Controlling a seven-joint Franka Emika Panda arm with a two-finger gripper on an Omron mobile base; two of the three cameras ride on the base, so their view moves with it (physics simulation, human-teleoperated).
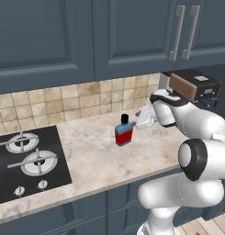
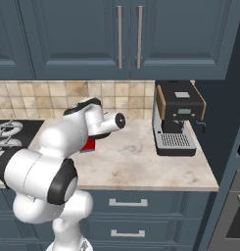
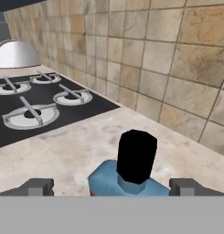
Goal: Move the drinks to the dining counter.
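Dark blue cabinets hang over a tiled backsplash, and below them runs the narrow marble table with the black stove at its left end and a coffee machine at its right. This is not the dining counter, so the drink here has yet to be carried across.

The flat blue bottle, red-labelled and black-capped, stands upright on the table between stove and coffee machine, a little out from the backsplash. In the right base view only a sliver of red shows past the arm.

The step in hand looks like the approach to grasp. To do it well, the arm should keep the bottle centred between the tips, come down until they bracket the blue body rather than the narrow cap, then close squarely across the flat faces so the bottle does not twist or tip.

The end effector hovers just above and behind the bottle, its fingertips spread fully apart to either side of the cap, holding and touching nothing.
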